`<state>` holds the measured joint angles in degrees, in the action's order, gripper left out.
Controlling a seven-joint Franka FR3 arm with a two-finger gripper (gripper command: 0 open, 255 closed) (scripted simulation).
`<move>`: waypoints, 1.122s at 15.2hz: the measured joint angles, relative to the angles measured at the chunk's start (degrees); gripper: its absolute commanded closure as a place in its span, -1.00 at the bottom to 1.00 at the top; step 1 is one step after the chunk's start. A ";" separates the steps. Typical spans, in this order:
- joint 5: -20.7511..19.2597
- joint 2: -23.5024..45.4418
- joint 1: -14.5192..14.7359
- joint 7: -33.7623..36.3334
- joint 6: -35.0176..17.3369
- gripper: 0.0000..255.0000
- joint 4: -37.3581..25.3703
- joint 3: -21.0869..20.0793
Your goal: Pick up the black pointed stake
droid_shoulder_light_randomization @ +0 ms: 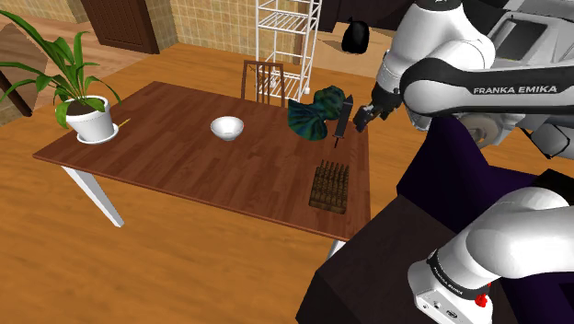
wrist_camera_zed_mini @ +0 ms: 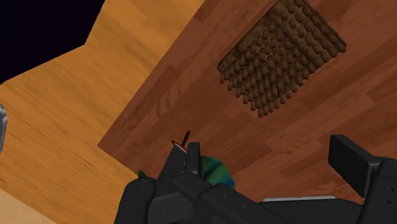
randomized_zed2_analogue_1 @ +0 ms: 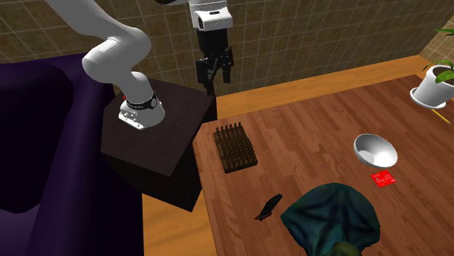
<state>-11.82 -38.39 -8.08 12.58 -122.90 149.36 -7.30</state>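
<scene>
The black pointed stake [randomized_zed2_analogue_1: 269,207] lies flat on the brown wooden table [randomized_zed2_analogue_1: 305,138], near its edge and right beside a dark green crumpled cloth [randomized_zed2_analogue_1: 331,218]. In the shoulder view the stake [droid_shoulder_light_randomization: 342,118] shows as a dark sliver between the cloth [droid_shoulder_light_randomization: 313,115] and my gripper [droid_shoulder_light_randomization: 368,116]. My gripper [randomized_zed2_analogue_1: 214,75] hangs well above the table's edge by the stand, open and holding nothing. In the wrist view the black fingers [wrist_camera_zed_mini: 184,167] stand wide apart, and a bit of the green cloth [wrist_camera_zed_mini: 215,172] peeks out behind one of them.
A brown spiked mat [randomized_zed2_analogue_1: 234,148] lies near the stake. A white bowl [randomized_zed2_analogue_1: 375,150], a small red card [randomized_zed2_analogue_1: 383,178] and a potted plant [droid_shoulder_light_randomization: 87,110] are farther along the table. A chair [droid_shoulder_light_randomization: 264,81] and white rack [droid_shoulder_light_randomization: 289,41] stand behind it.
</scene>
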 measured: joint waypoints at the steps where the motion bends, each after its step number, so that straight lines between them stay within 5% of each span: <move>1: -1.50 1.52 -1.22 2.18 -2.90 -1.00 0.44 -1.03; 6: -12.17 10.36 -9.93 15.30 -16.03 -1.00 0.50 -7.24; 10: -26.12 18.62 -19.82 30.74 -23.46 -1.00 -2.11 -14.16; 13: -39.39 25.14 -27.04 44.05 -24.92 -1.00 -6.28 -18.96; 17: -56.91 34.89 -31.84 61.45 -20.89 -1.00 -13.92 -22.63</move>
<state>-68.73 -3.49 -39.92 74.03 -143.79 135.44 -29.93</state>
